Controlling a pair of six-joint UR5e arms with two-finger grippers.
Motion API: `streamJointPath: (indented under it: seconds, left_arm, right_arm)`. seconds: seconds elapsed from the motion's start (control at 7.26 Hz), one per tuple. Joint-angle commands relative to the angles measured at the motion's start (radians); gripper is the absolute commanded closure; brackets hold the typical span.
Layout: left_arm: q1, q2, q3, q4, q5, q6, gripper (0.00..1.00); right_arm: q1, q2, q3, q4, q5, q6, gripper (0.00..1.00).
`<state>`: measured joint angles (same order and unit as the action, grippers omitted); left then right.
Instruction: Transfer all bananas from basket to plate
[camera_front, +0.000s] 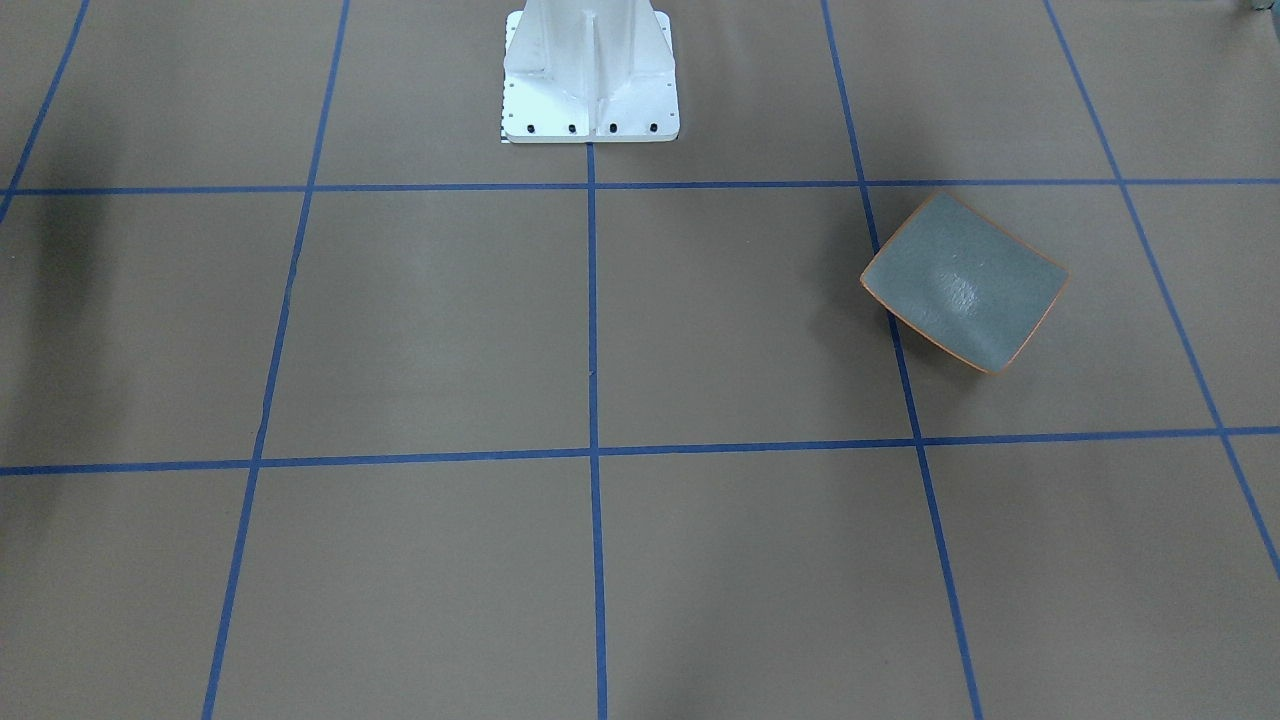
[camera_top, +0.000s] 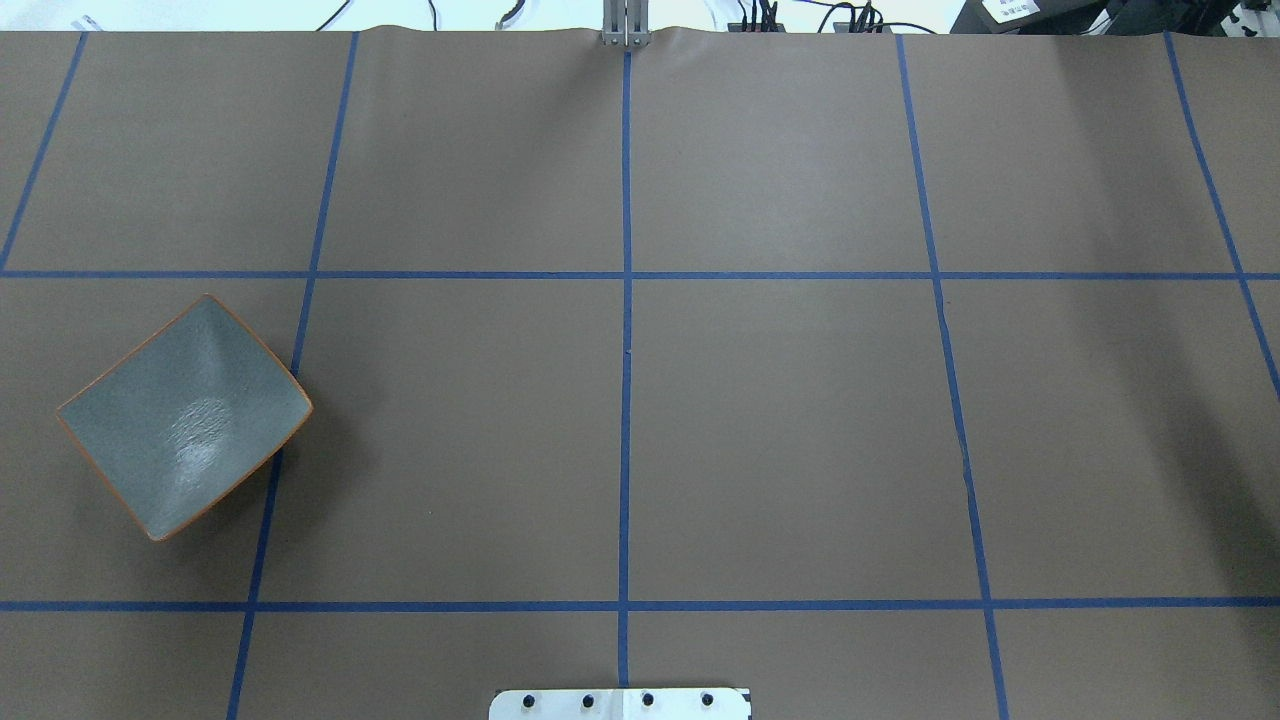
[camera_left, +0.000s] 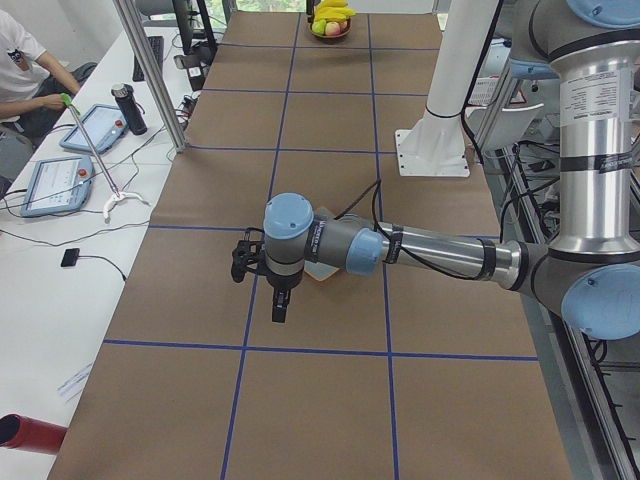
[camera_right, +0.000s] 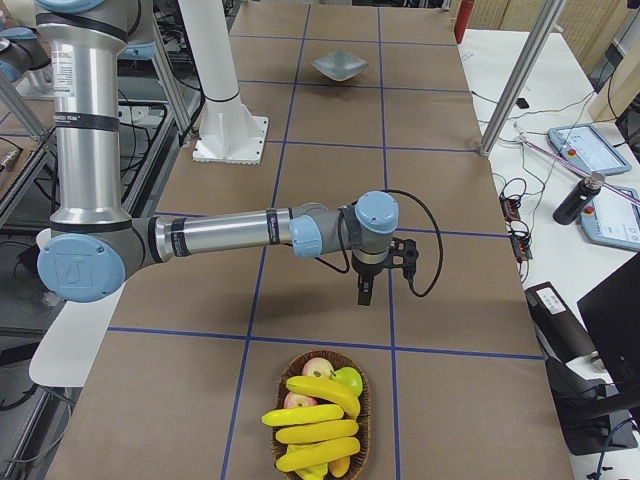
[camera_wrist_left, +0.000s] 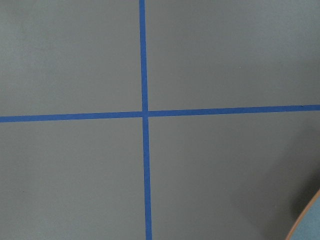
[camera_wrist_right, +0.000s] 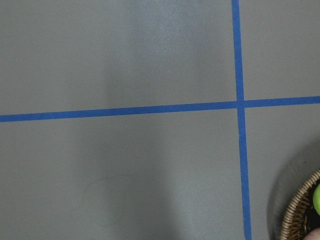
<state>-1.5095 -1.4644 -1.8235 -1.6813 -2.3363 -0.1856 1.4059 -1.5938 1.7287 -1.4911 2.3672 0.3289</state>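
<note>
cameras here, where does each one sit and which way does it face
Front-facing: across the table, facing the robot, steeply down; shows its base and the plate.
Overhead: behind the robot, forward and down; base edge, plate.
Exterior left: table's end; near left arm hides most of the plate.
Exterior right: opposite end; near right arm, basket of bananas.
Left wrist: straight down on tape lines, plate corner; no robot parts.
Right wrist: straight down, basket rim; no robot parts.
Shared: front-facing and overhead both show base and plate, mirrored.
</note>
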Motion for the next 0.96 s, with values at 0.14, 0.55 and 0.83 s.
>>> streamJointPath:
  seconds: [0.14, 0.55, 0.83]
  left_arm:
    - [0.002, 0.001, 0.000, -0.008, -0.001, -0.003, 0.00]
    - [0.000, 0.006, 0.010, -0.009, -0.001, -0.008, 0.00]
    - [0.002, 0.016, 0.007, -0.009, -0.001, -0.009, 0.00]
  right_arm:
    - [0.005, -0.002, -0.001, 0.000, -0.003, 0.002, 0.00]
    - [0.008, 0.000, 0.006, 0.000, -0.003, 0.009, 0.00]
    - [0.007, 0.003, 0.014, 0.015, -0.002, -0.002, 0.00]
